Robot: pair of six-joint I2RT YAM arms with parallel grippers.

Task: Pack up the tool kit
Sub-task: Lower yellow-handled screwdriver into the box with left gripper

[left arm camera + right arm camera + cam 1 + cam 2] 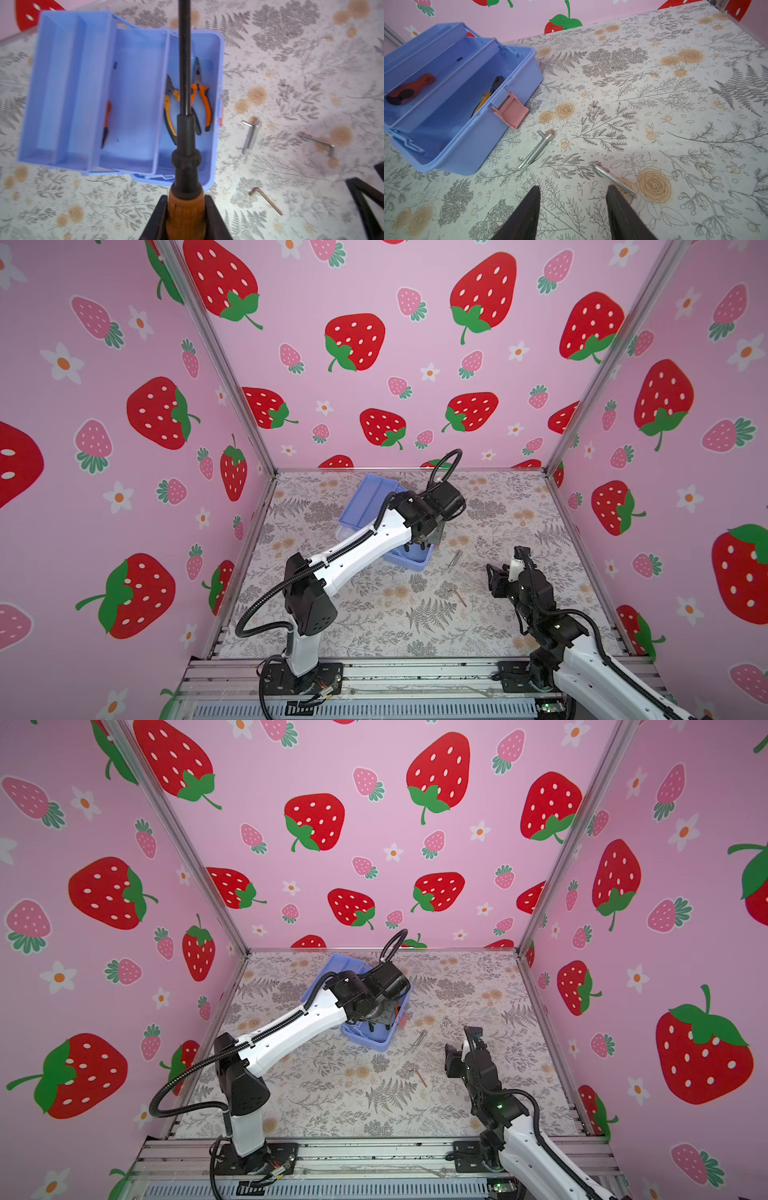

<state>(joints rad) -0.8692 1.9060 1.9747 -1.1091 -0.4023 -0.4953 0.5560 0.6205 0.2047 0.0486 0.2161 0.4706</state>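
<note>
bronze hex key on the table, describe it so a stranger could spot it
Find the open periwinkle-blue plastic tool box on the floral-print table. To its right in a top view lie silver L-shaped metal hex keys and, nearer the front edge, the bronze-brown L-shaped hex key. It alone is brownish and thin; the silver ones are thicker.

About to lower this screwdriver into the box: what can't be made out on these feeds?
Held screwdriver tip: past the picture edge, left wrist view; under the left arm in both top views.
Orange-handled pliers: blurred, partly behind that shaft, left wrist view.
Silver hex key bundle: count unclear; overlapping in the right wrist view, tiny in both top views.
Lone silver hex key: bend behind a finger of the right end effector, right wrist view.
</note>
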